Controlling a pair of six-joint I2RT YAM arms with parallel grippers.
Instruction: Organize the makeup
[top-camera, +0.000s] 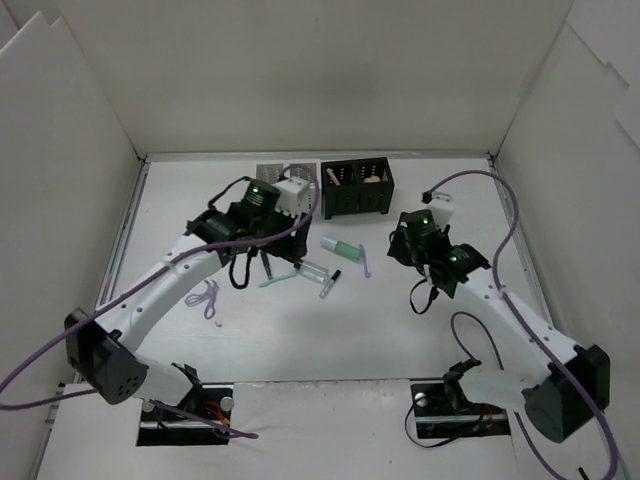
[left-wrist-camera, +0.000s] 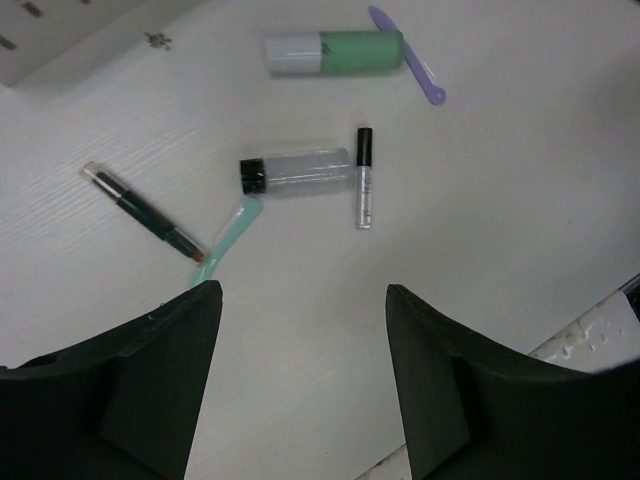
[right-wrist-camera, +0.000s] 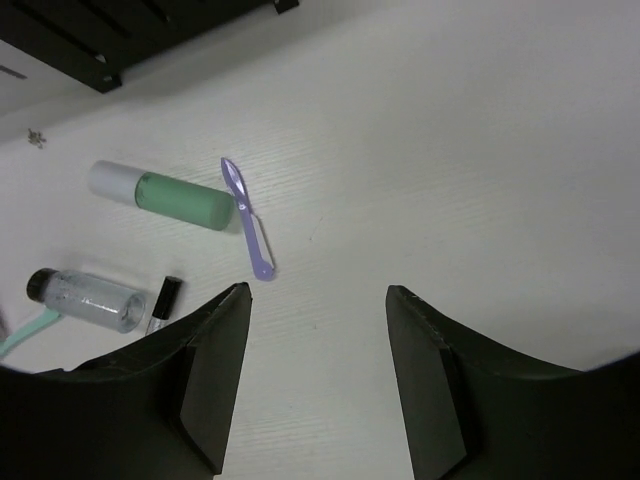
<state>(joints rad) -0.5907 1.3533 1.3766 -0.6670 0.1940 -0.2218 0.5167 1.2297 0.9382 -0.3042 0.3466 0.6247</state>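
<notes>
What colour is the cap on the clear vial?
The clear vial has a black cap, best seen in the left wrist view.

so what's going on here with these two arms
Two robot arms are sorting makeup on a white table, and neither holds anything right now. The left gripper hangs open above a clear vial, a mint stick and a black stick. The right gripper is open over bare table, near a purple stick and a mint-green tube. What look like peach sponges already sit in the black slotted box at the back.
</notes>
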